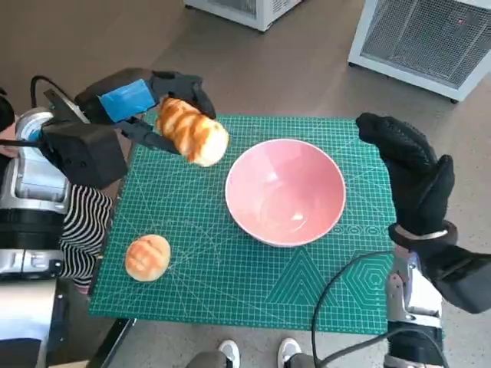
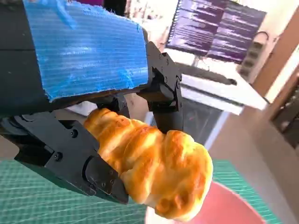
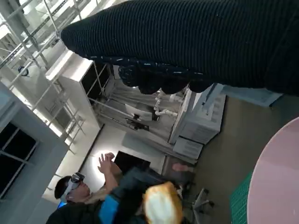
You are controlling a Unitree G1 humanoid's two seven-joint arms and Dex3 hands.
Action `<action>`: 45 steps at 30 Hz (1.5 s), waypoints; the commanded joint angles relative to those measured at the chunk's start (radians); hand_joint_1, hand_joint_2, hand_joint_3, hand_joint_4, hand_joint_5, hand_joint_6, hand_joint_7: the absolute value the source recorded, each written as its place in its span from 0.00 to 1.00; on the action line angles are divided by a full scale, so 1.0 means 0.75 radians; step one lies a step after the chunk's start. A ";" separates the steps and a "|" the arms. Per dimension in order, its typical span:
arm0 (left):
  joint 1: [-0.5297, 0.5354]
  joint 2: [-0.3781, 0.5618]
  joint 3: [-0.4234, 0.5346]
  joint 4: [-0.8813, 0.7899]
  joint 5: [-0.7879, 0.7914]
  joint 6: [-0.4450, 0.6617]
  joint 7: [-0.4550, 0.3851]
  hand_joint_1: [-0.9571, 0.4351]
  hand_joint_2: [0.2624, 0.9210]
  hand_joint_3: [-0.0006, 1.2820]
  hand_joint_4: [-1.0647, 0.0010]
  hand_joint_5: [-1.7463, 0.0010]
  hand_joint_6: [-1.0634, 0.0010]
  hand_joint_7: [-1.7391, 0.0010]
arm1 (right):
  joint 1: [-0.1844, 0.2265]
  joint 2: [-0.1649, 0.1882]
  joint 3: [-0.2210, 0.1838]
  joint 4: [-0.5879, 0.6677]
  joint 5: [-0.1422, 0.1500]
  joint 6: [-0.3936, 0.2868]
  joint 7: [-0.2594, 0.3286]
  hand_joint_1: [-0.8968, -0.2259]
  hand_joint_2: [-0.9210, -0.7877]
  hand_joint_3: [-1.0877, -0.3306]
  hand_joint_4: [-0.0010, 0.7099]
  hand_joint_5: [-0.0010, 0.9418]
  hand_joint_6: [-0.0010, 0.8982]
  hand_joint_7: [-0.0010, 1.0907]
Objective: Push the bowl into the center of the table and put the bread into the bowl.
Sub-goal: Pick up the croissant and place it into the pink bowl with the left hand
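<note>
Brown floor [image 1: 307,61]; white vented cabinets [image 1: 430,38] behind table; monitor [image 2: 215,30] lit on desk.

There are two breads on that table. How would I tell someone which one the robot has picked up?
Start at the green mat with the pink bowl near its middle. At the mat's far left corner the left hand, blue-taped, holds a long twisted loaf above the mat. The other bread, a round bun, lies untouched on the mat's near left side.
</note>
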 commanded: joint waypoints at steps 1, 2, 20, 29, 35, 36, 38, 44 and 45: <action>-0.085 -0.160 -0.056 -0.053 -0.011 -0.002 0.012 0.69 1.00 0.07 0.41 0.31 0.39 0.33 | 0.029 0.004 0.000 0.021 0.020 0.006 0.024 0.34 0.00 0.55 0.21 0.00 0.11 0.37; -0.094 -0.172 -0.064 -0.045 -0.006 -0.005 0.007 0.69 1.00 0.07 0.41 0.31 0.39 0.32 | 0.030 0.005 0.001 0.021 0.021 0.006 0.024 0.34 0.00 0.55 0.21 0.00 0.11 0.37; -0.352 -0.423 -0.308 0.520 0.307 -0.109 0.187 0.69 1.00 0.11 0.47 0.28 0.46 0.28 | 0.059 0.007 -0.010 -0.003 0.023 0.013 0.017 0.34 0.00 0.55 0.21 0.00 0.11 0.38; -0.354 -0.490 -0.362 0.663 0.379 -0.077 0.243 0.62 0.93 0.09 0.57 0.85 0.60 0.69 | 0.078 0.004 -0.027 -0.019 0.021 0.012 0.012 0.34 0.00 0.55 0.21 0.00 0.11 0.38; -0.345 -0.501 -0.371 0.701 0.386 -0.054 0.230 0.58 0.87 0.01 0.79 0.98 0.69 0.91 | 0.087 0.007 -0.035 -0.029 0.010 0.009 0.000 0.33 0.00 0.55 0.21 0.00 0.11 0.38; -0.345 -0.501 -0.371 0.702 0.385 -0.053 0.229 0.56 0.86 0.01 0.82 0.99 0.71 0.93 | 0.087 0.007 -0.036 -0.029 0.009 0.009 -0.001 0.33 0.00 0.55 0.20 0.00 0.11 0.38; -0.339 -0.495 -0.371 0.696 0.383 -0.052 0.226 0.54 0.85 0.00 0.85 0.99 0.73 0.95 | 0.089 0.009 -0.037 -0.031 0.003 0.008 -0.007 0.34 0.00 0.55 0.20 0.00 0.11 0.38; -0.310 -0.434 -0.354 0.623 0.364 -0.079 0.202 0.49 0.83 0.00 0.89 1.00 0.76 0.97 | 0.091 0.013 -0.037 -0.037 -0.011 0.006 -0.023 0.33 0.00 0.55 0.20 0.00 0.11 0.38; -0.304 -0.422 -0.350 0.607 0.360 -0.082 0.197 0.49 0.83 0.00 0.89 1.00 0.76 0.98 | 0.091 0.014 -0.036 -0.037 -0.013 0.006 -0.025 0.33 0.00 0.55 0.20 0.00 0.11 0.38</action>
